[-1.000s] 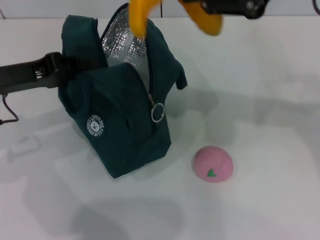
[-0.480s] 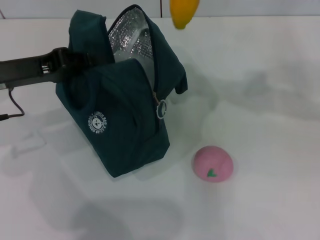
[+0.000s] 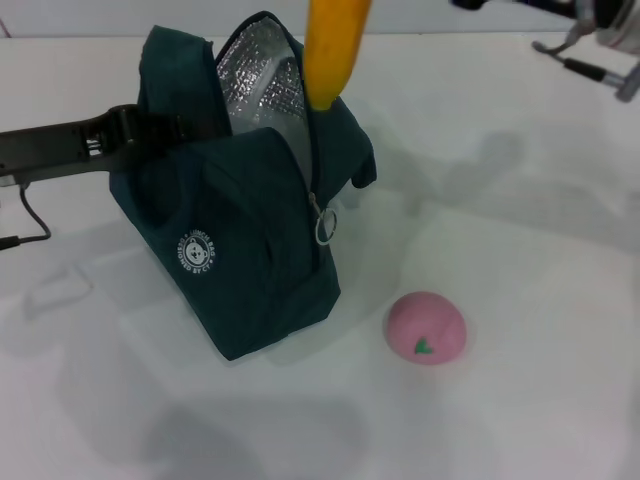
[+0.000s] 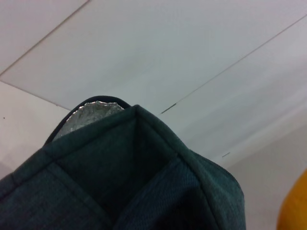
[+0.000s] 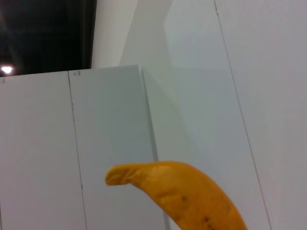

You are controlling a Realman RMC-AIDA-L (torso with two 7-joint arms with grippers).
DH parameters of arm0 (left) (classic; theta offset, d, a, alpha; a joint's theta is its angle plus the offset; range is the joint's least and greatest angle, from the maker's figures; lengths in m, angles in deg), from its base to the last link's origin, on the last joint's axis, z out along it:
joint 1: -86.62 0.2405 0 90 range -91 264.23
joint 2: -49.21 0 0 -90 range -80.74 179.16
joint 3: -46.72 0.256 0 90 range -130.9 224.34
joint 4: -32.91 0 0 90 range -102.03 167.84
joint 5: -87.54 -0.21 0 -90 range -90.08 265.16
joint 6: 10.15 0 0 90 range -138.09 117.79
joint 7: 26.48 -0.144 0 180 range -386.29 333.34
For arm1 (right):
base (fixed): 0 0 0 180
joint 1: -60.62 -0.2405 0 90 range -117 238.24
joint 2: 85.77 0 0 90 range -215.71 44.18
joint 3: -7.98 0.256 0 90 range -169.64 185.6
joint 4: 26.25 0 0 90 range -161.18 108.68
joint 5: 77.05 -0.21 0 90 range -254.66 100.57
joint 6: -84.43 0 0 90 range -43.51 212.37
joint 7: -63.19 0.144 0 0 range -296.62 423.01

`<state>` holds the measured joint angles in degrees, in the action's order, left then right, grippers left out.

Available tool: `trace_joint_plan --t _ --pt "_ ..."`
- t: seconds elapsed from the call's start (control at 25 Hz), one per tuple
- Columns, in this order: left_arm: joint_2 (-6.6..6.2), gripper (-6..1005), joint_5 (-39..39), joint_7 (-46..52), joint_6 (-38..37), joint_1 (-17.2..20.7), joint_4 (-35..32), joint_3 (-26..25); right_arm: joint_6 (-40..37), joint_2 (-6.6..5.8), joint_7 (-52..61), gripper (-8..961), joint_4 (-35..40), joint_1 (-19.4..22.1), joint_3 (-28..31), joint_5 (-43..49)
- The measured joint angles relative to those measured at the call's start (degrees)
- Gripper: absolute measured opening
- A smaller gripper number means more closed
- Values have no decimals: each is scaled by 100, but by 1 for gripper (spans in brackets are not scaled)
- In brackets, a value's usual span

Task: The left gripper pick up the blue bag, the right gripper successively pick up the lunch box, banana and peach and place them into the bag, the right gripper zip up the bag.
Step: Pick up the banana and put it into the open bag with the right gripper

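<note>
L arm (image 3: 50,150): matte black, long flat-sided bar shape, w/ a stepped ridge along the upper edge. Small pale marks, maybe screws or print, sit mid-length; too small to read. Left gripper (image 3: 128,124): black too, chunkier rounded housing. Thin black cable (image 3: 28,222) loops out below the L arm near the picture edge. R arm (image 3: 605,30): only bits show at the far corner, i.e. light grey/silver metal parts, thin rod-like pieces sticking out, plus a dark block beside them. No markings legible.
</note>
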<state>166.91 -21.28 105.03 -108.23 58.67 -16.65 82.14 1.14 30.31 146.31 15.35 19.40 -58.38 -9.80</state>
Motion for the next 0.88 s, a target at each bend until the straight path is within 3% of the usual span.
trace_joint_plan --t 0.4,0.52,0.6,0.88 --pt "-4 31 -7 -48 3 -40 6 13 518 13 -774 520 -1108 -448 -572 -407" --pt "-1 31 -8 -79 12 -43 9 17 669 12 -889 526 -1187 -467 -823 -601" --pt "6 31 -8 -111 23 -43 13 18 923 12 -1024 529 -1252 -489 -1359 -943" --pt "8 31 -8 -123 37 -44 16 18 1073 11 -1057 542 -1276 -473 -1829 -1209"
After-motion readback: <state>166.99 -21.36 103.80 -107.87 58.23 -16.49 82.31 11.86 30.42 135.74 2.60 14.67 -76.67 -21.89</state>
